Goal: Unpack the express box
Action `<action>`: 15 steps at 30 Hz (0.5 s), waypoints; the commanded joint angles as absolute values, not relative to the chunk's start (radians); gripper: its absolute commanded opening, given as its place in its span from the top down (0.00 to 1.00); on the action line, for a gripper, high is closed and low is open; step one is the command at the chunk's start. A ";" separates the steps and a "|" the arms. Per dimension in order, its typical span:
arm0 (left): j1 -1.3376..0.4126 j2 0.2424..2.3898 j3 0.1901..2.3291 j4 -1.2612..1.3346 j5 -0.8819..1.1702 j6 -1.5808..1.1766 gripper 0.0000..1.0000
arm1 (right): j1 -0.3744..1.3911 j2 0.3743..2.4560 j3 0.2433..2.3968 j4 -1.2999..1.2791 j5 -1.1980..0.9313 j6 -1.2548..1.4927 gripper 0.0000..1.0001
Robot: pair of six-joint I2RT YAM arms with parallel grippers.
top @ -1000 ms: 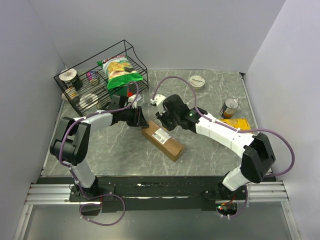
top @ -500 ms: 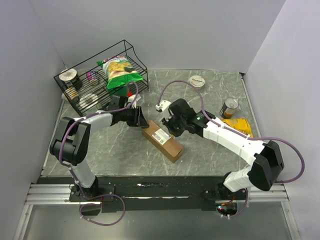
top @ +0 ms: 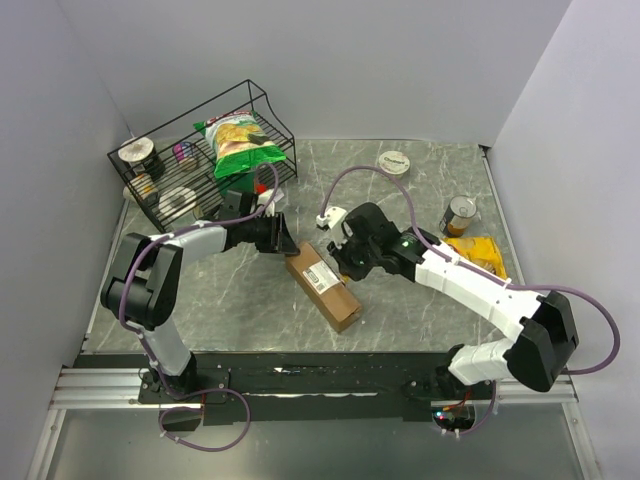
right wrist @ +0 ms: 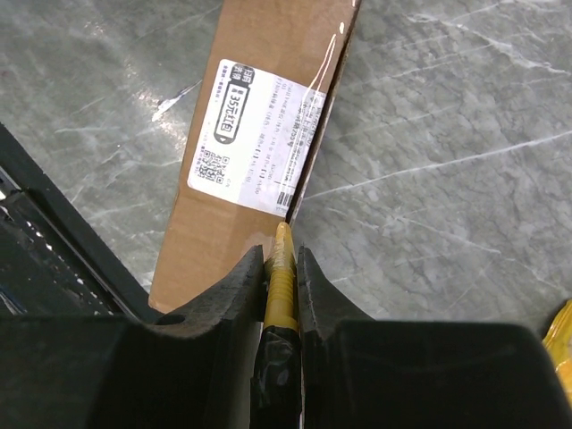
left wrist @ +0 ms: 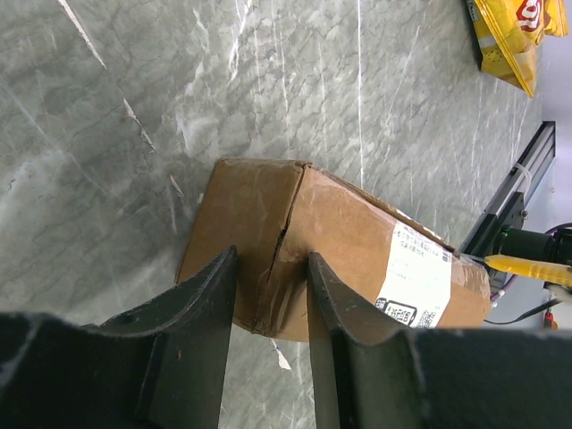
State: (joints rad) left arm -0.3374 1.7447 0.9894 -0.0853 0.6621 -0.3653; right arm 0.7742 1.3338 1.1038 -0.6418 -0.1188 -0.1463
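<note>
The express box (top: 322, 286), a long brown carton with a white label (right wrist: 255, 134), lies at an angle in the middle of the table. My left gripper (top: 285, 240) is at its far-left end. In the left wrist view its jaws (left wrist: 268, 259) stand partly open, the fingertips over the box's creased end (left wrist: 250, 223), which is clamped between them. My right gripper (top: 345, 265) hovers over the box's right long side, shut on a yellow-tipped tool (right wrist: 281, 277) with a black-taped handle. The tool's tip touches the seam beside the label.
A black wire rack (top: 130, 160) at the back left holds a green chip bag (top: 240, 140) and cans. A white round lid (top: 396, 162), a tin can (top: 459, 215) and a yellow chip bag (top: 475, 248) lie to the right. A black rail runs along the near edge.
My right gripper has slid with the tool along the box toward its near end. The box has turned slightly, and the left gripper has stayed at the far end.
</note>
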 commanded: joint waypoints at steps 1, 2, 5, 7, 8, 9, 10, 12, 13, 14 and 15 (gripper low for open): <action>-0.325 1.798 0.939 -0.264 0.414 -0.311 0.99 | 0.778 1.299 1.078 -0.809 -0.153 -0.143 1.00; -0.322 1.760 0.937 -0.264 0.478 -0.311 0.99 | 0.778 1.305 1.084 -0.798 -0.149 -0.152 1.00; -0.302 1.653 0.907 -0.235 0.633 -0.299 0.99 | 0.778 1.341 1.123 -0.758 -0.121 -0.199 1.00; -0.284 1.561 0.881 -0.224 0.658 -0.284 0.99 | 0.778 1.379 1.167 -0.746 -0.106 -0.238 1.00; -0.276 1.533 0.873 -0.222 0.663 -0.267 0.96 | 0.778 1.391 1.183 -0.727 -0.103 -0.250 1.00; -0.259 1.505 0.862 -0.219 0.682 -0.262 0.94 | 0.779 1.416 1.207 -0.715 -0.103 -0.277 1.00; -0.253 1.462 0.838 -0.212 0.686 -0.261 0.91 | 0.778 1.426 1.219 -0.701 -0.103 -0.291 1.00; -0.241 1.430 0.813 -0.189 0.693 -0.265 0.74 | 0.778 1.462 1.255 -0.651 -0.101 -0.340 1.00; -0.236 1.407 0.792 -0.178 0.706 -0.267 0.71 | 0.778 1.476 1.268 -0.635 -0.106 -0.354 1.00; -0.230 1.399 0.787 -0.169 0.713 -0.258 0.67 | 0.778 1.492 1.285 -0.626 -0.121 -0.370 1.00; -0.223 1.394 0.785 -0.170 0.718 -0.252 0.65 | 0.778 1.524 1.319 -0.618 -0.130 -0.397 1.00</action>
